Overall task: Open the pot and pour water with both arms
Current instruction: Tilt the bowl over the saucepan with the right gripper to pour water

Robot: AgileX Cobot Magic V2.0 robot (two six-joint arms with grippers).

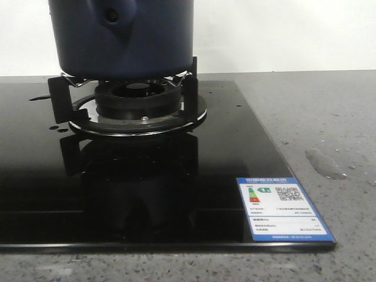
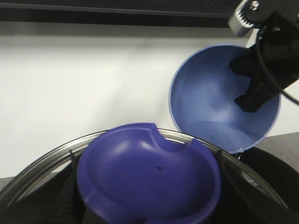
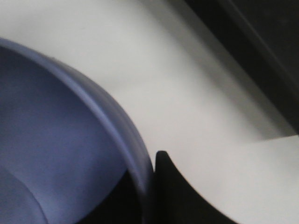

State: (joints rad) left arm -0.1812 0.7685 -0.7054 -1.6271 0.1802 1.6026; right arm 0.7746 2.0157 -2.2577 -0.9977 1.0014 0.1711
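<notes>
Pot [image 1: 121, 38], dark navy, sits on the burner [image 1: 138, 106] of a black glass hob [image 1: 176, 194] on a grey bench [image 1: 329, 117]. From the left wrist, a steel-rimmed glass lid with a purple knob [image 2: 149, 175] appears held, probably lifted so water can go in; how far the left claw is open cannot be told. The right claw [image 2: 254, 81] grips the rim of a light blue bowl [image 2: 210, 102], tilted toward the pot, apparently for pouring.
</notes>
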